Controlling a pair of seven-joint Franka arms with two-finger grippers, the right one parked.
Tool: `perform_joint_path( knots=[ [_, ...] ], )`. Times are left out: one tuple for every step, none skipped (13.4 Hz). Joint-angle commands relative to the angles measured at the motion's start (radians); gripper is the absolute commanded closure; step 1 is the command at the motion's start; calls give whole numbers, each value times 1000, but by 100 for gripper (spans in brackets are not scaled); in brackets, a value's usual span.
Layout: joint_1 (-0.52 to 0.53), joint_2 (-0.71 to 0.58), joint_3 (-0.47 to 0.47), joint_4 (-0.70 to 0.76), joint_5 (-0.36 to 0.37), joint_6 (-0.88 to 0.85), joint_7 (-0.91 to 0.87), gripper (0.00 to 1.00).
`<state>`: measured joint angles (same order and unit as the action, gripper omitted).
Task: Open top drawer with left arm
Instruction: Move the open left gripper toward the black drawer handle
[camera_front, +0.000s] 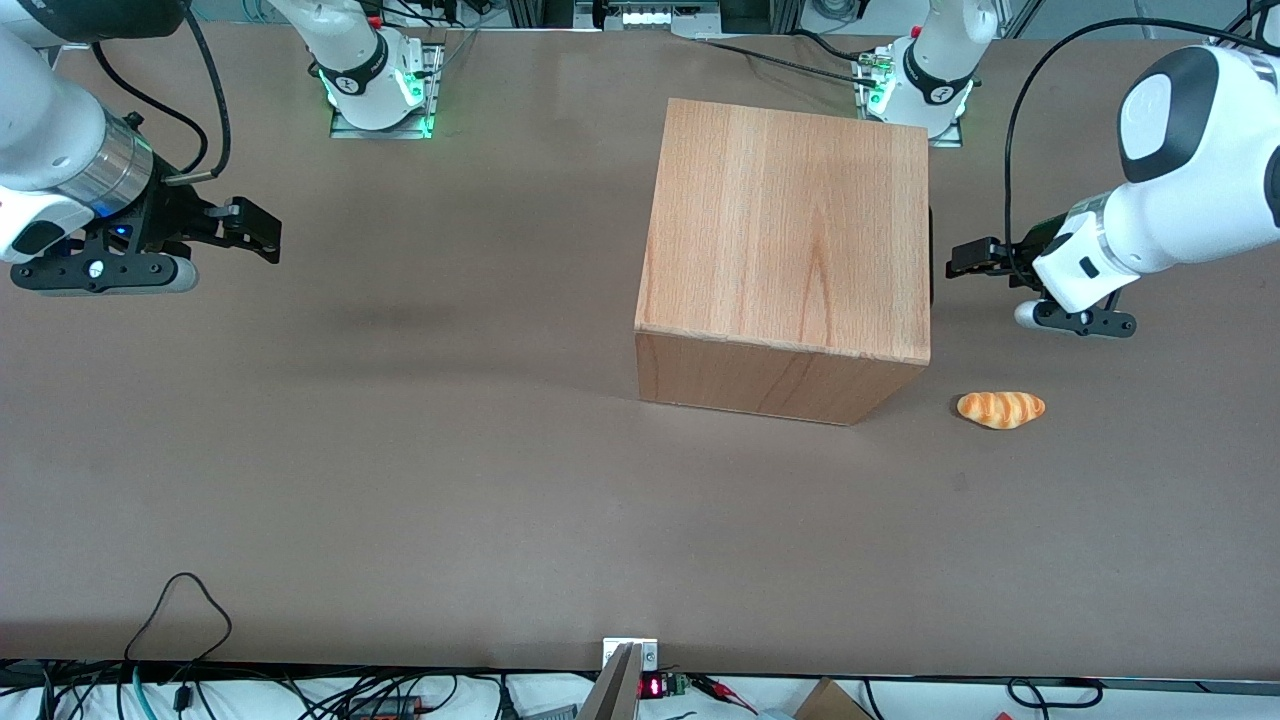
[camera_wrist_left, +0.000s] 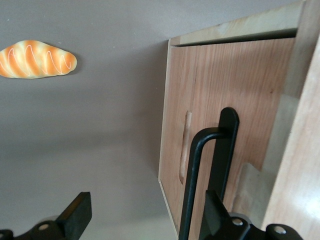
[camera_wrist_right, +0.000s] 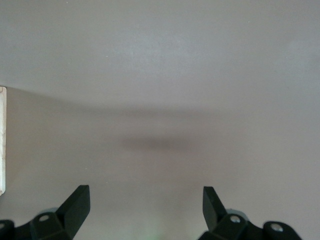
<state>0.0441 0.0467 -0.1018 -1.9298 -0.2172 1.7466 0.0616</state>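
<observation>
While the wooden cabinet (camera_front: 785, 240) sits near the middle of the brown table (camera_front: 400, 480), I note the left arm (camera_front: 1170, 200) reaching in from the working arm's end, its wrist level with the cabinet's upper part. Its gripper (camera_front: 965, 258) hangs just beside the cabinet face that looks toward the working arm's end, apart from it by a narrow gap in the front view. From the left wrist view I read the gripper as open: the two black fingers (camera_wrist_left: 75, 215) are spread wide, with nothing pinched between them. One finger stands over bare table; the other lies close alongside the black bar handle (camera_wrist_left: 200, 170), and I cannot tell whether it touches the bar. The top drawer (camera_wrist_left: 220, 100) shows its flat pale-wood front panel in that view, the slim handle standing off it. The panel's edge stands a little proud of the paler cabinet frame (camera_wrist_left: 240, 27) beside it, so I cannot say for certain whether the drawer is fully shut or slightly out; from the front camera no drawer is seen sticking out past the cabinet top. A shallow groove (camera_wrist_left: 186, 145) is cut in the panel beside the handle. A small orange-striped bread roll (camera_front: 1001, 409) lies on the table nearer the front camera than the gripper, well apart from it and clear of the cabinet's corner.
</observation>
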Motion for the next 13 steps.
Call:
perform_joint_path(
  knots=[
    [0, -19, -1, -55, -43, 36, 56, 0],
    [2, -19, -9, -66, -47, 39, 73, 0],
    [2, -18, -9, -69, -48, 41, 73, 0],
    [2, -15, -9, -69, -48, 41, 75, 0],
    [2, -8, -10, -75, -56, 42, 76, 0],
    [2, -7, -18, -83, -60, 53, 89, 0],
    [2, -8, -19, -96, -62, 68, 95, 0],
    [2, -5, -19, -104, -62, 76, 95, 0],
    [2, 1, -21, -109, -62, 82, 96, 0],
    [2, 4, -21, -109, -62, 83, 104, 0],
    [2, 7, -21, -109, -62, 83, 112, 0],
    [2, 13, -21, -109, -62, 88, 118, 0],
    [2, 22, -21, -109, -62, 90, 126, 0]
  ],
)
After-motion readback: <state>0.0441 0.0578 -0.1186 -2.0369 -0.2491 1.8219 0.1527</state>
